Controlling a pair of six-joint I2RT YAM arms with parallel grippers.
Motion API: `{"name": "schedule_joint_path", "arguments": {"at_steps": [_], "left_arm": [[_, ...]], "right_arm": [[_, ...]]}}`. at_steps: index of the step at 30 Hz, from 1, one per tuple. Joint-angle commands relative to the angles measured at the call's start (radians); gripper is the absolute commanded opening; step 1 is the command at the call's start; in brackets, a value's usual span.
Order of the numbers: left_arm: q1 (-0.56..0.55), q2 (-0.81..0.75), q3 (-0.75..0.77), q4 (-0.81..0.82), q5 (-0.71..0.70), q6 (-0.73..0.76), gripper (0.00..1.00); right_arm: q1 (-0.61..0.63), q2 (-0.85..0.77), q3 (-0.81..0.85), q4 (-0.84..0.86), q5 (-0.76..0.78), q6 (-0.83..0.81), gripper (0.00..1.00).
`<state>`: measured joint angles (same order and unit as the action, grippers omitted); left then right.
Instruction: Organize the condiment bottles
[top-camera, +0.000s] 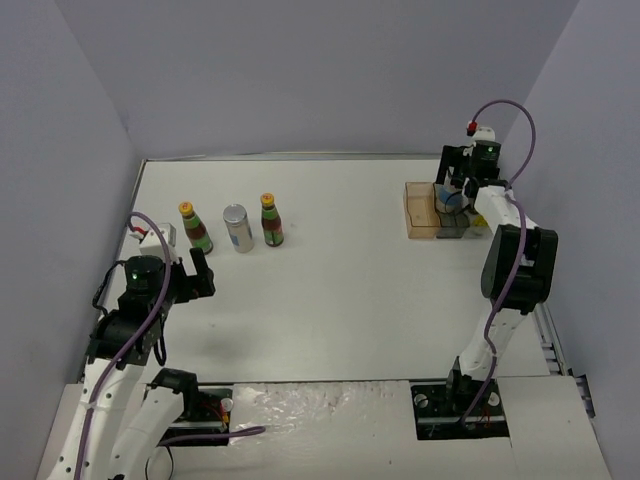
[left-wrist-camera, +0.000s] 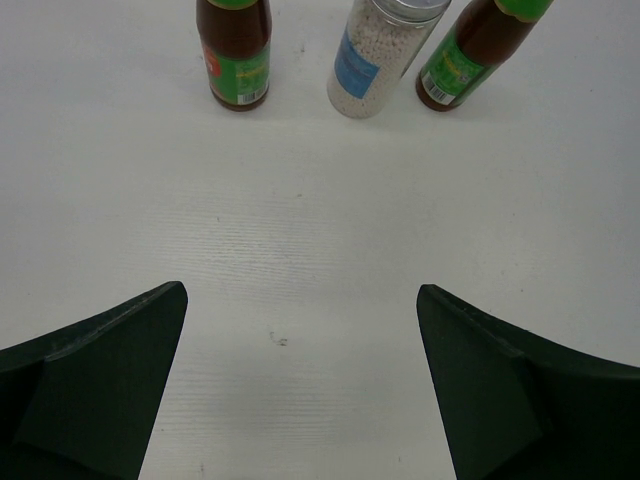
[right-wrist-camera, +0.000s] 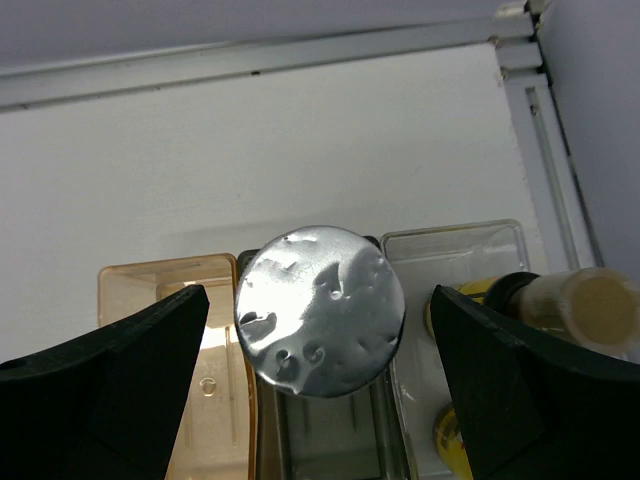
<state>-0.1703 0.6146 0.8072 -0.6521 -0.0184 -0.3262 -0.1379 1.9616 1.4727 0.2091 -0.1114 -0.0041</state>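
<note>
White tabletop, grey walls | right gripper (right-wrist-camera: 318, 300) jaws spread either side of the silver-topped cylinder (right-wrist-camera: 320, 320), not touching it | cylinder stands in the tray's (right-wrist-camera: 165, 285) middle slot, small yellow bottles (right-wrist-camera: 590, 305) in the next slot | left gripper (left-wrist-camera: 300, 310) spread, empty, facing the dark bottles (left-wrist-camera: 237, 55) and the second cylinder (left-wrist-camera: 380, 60) | I judge drop-off; next I'd lift the right arm straight up, then fetch.

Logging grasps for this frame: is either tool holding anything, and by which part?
Nothing is held. The left tool is open and empty; the right tool is open around the silver-topped shaker, with gaps on both sides.
</note>
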Motion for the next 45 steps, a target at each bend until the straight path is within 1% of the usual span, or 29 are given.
{"name": "schedule_joint_path", "arguments": {"at_steps": [1,3,5,7,10,14,20,26,31,35,37,41,42,43,45], "left_arm": [[-0.003,0.123,0.108,0.059,0.058,-0.025,0.97],[-0.005,0.177,0.127,0.064,0.071,-0.039,0.97],[-0.005,0.246,0.168,0.083,0.091,-0.062,0.97],[-0.007,0.296,0.199,0.121,0.104,-0.075,0.97],[-0.011,0.388,0.239,0.159,0.088,-0.080,0.97],[-0.022,0.507,0.323,0.213,0.085,-0.072,0.97],[-0.038,0.679,0.444,0.257,0.034,-0.048,0.97],[-0.043,0.864,0.542,0.273,0.030,-0.016,0.97],[-0.047,0.979,0.603,0.268,0.010,0.009,0.97],[-0.047,1.037,0.638,0.246,-0.015,0.019,0.96],[-0.047,1.051,0.638,0.243,-0.019,0.019,0.91],[-0.047,1.055,0.608,0.254,0.003,0.014,0.73],[-0.047,1.053,0.600,0.255,0.006,0.011,0.70],[-0.048,1.047,0.590,0.255,0.011,0.006,0.66],[-0.049,1.033,0.565,0.255,0.032,-0.004,0.50]], "right_arm": [[-0.006,-0.244,0.022,-0.022,0.019,0.042,0.94],[-0.006,-0.290,0.016,-0.059,0.008,0.073,0.96],[-0.005,-0.413,-0.012,-0.088,-0.041,0.174,0.99],[-0.001,-0.496,-0.055,-0.092,-0.083,0.247,1.00],[0.022,-0.593,-0.127,-0.089,-0.115,0.317,1.00],[0.054,-0.732,-0.226,-0.088,-0.124,0.353,1.00],[0.082,-0.905,-0.347,-0.108,-0.148,0.343,1.00],[0.098,-1.017,-0.425,-0.169,-0.175,0.319,1.00],[0.104,-1.071,-0.445,-0.203,-0.214,0.301,1.00],[0.106,-1.091,-0.442,-0.234,-0.217,0.296,1.00],[0.107,-1.098,-0.442,-0.242,-0.217,0.287,1.00],[0.114,-1.098,-0.441,-0.257,-0.215,0.275,1.00],[0.115,-1.098,-0.443,-0.259,-0.215,0.274,1.00],[0.117,-1.098,-0.444,-0.260,-0.216,0.274,1.00],[0.123,-1.096,-0.446,-0.263,-0.217,0.272,1.00]]}}
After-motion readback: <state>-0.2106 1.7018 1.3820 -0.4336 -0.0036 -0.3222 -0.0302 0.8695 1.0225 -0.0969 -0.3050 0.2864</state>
